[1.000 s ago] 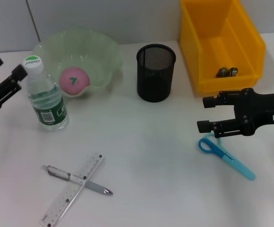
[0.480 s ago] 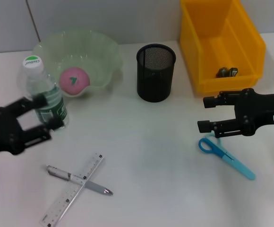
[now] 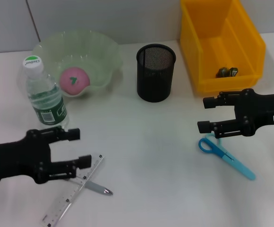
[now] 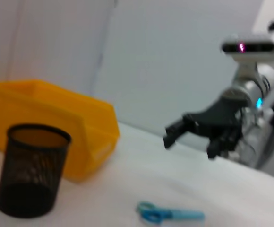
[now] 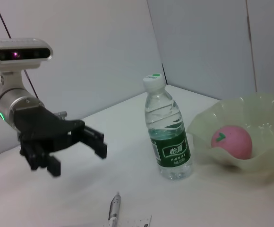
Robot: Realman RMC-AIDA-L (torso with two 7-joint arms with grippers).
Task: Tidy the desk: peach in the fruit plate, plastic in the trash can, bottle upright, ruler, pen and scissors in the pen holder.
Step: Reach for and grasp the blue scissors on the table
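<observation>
With the peach in the fruit plate and the bottle upright, I hold my left tool open over the crossed pen and ruler on the desk, while my right tool waits open just above the scissors.

Surface: smooth, matt white. Bottle: clear glossy plastic, white plastic cap, glossy green printed label. Plate: translucent pale green, smooth, slightly glossy, wavy rim. Peach: pink, matt. Holder: black metal mesh, matt. Bin: yellow plastic, smooth with a low sheen. Scissors: blue plastic handles, smooth. Ruler: clear plastic with printed markings. Pen: grey and white barrel, metallic-looking tip. Left tool and right tool: black, matt.
</observation>
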